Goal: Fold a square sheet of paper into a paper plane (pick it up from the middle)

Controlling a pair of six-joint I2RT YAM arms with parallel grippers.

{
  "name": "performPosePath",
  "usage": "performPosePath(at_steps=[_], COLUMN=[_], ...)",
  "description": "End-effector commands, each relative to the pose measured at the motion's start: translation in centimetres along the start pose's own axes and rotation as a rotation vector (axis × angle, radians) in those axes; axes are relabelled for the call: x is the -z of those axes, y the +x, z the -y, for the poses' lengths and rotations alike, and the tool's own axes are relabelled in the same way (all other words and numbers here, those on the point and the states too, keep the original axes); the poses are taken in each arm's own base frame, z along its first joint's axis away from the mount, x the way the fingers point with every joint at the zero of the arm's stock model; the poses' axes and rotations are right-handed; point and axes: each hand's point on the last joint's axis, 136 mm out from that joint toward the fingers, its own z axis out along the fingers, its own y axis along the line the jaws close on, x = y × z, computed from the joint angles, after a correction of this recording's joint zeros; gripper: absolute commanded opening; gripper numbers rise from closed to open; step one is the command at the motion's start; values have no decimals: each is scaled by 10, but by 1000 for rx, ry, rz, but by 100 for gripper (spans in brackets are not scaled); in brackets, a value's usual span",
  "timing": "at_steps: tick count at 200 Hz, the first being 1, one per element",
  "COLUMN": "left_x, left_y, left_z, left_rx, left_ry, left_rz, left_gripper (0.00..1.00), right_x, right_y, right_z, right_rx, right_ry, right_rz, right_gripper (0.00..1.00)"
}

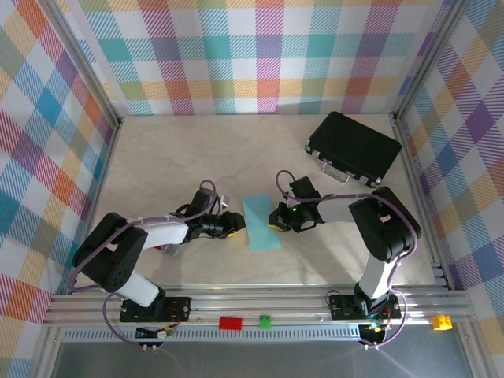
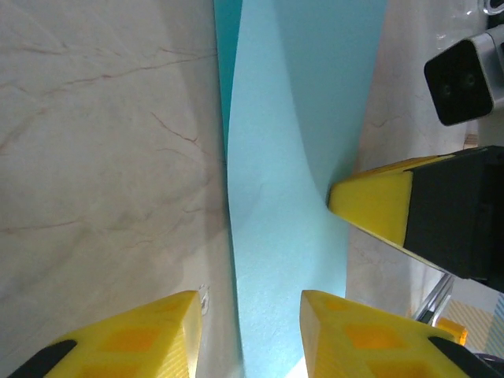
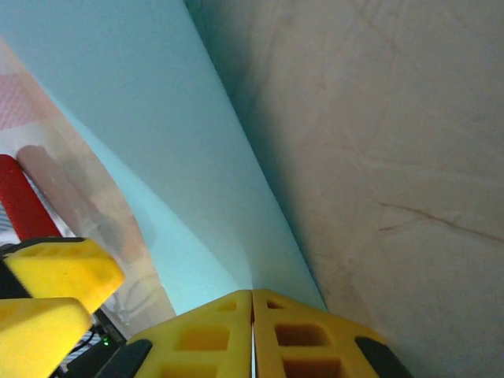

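Observation:
The square sheet of paper, light blue and doubled over into a narrow rectangle, lies at the table's middle between both arms. My right gripper meets its right edge. In the right wrist view the yellow jaws are pressed together on that edge, and the paper curves up and away from the pinch. My left gripper is at the sheet's left edge. In the left wrist view it stands open, with the paper strip running between its fingers and touching neither. The right gripper's fingertip rests on the strip's far side.
A black rectangular case lies at the back right near the plaid wall. Small red, green and yellow bricks sit on the front rail. Bare marble tabletop surrounds the paper.

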Motion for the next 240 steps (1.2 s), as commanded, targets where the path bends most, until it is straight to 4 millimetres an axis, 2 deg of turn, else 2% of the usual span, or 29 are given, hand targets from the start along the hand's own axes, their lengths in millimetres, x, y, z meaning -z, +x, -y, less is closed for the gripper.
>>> performPosePath(at_steps=[1, 121, 196, 216, 240], left_x=[-5, -26, -25, -24, -23], left_y=[-7, -4, -5, -4, -4], left_z=[23, 16, 17, 18, 21], left_rx=[-21, 6, 8, 10, 15], left_ry=[70, 55, 59, 66, 78], left_rz=[1, -36, -22, -22, -20], left_gripper=[38, 35, 20, 12, 2], right_x=[-5, -5, -4, -3, 3], right_y=[10, 11, 10, 7, 3], right_z=[21, 29, 25, 15, -6], right_rx=[-92, -121, -118, -98, -43], right_ry=[27, 40, 18, -25, -112], right_rz=[-13, 1, 5, 15, 32], right_gripper=[10, 11, 13, 16, 22])
